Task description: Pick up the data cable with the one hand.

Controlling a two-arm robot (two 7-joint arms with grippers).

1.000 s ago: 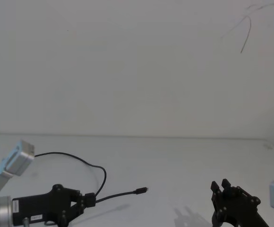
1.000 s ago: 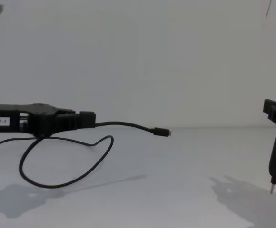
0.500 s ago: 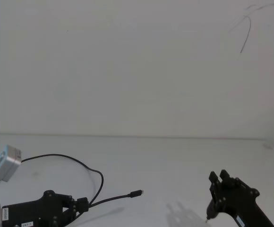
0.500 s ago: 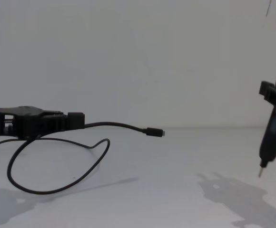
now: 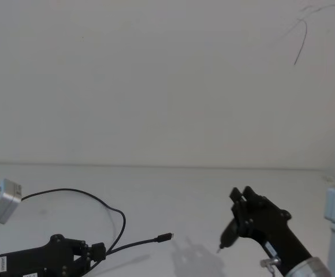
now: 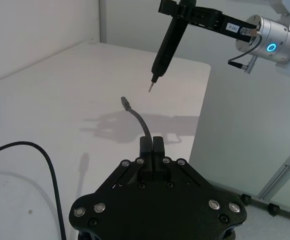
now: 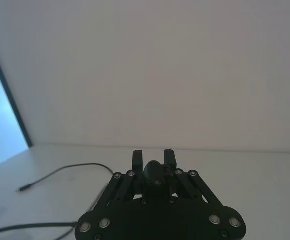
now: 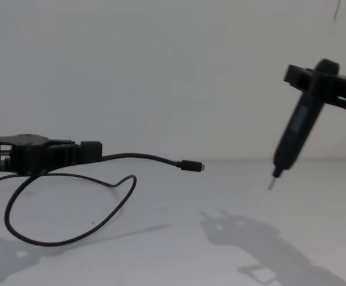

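Left gripper [image 8: 92,150] at nine o'clock in the chest view, reaching in level from the left edge, raised above the white table [image 8: 221,196]. Jaws clenched on the data cable [image 8: 71,238] a short way behind its plug. In the left wrist view, both fingers [image 6: 146,148] pressed together over the cord.

Plug [image 8: 191,166] jutting free toward three o'clock, held in the air, metal tip forward, with its shadow on the table below. Rest of the cable sagging back under the gripper in one wide loop, the bottom of the loop resting on the table at about seven o'clock in the chest view. In the head view, cable [image 5: 92,199] arcing from the lower left round to the plug [image 5: 164,236] near six o'clock.

Right gripper [image 8: 309,80] at two o'clock in the chest view, high above the table, clenched on a black tapering tool [image 8: 295,131] tilted down and toward the left. Thin metal tip [image 8: 272,182] pointing toward the plug, well apart from it, clear of the table. In the left wrist view, tool tip [image 6: 150,89] just beyond the plug [image 6: 125,102], not touching.
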